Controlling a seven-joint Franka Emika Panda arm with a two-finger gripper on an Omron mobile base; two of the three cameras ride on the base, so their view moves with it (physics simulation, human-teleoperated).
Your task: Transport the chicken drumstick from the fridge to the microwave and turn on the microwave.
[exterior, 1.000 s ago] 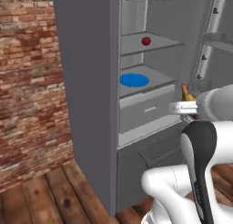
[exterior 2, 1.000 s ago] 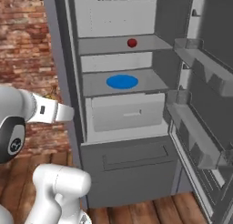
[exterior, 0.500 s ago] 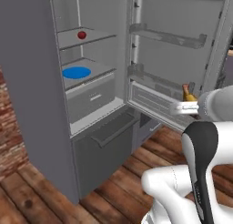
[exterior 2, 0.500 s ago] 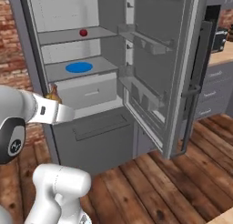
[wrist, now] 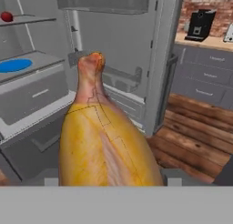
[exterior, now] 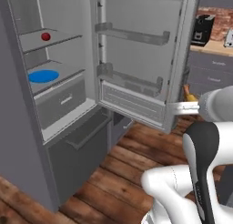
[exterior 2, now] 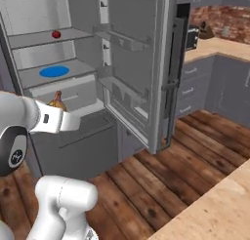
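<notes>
Straight ahead of the hand, the tapered chicken drumstick (wrist: 107, 145) is golden yellow, shading to orange-red at its narrow end, with a pale pinkish streak down its body. Beyond it to the hand's left, the tall fridge cabinet (exterior: 27, 145) is dark grey outside and pale grey inside; a flat round plate (exterior: 43, 76) is bright blue and a small round fruit (exterior: 45, 36) red. The plank floor (exterior 2: 185, 161) is reddish brown. Far right, the brick wall (wrist: 214, 7) is rust red.
</notes>
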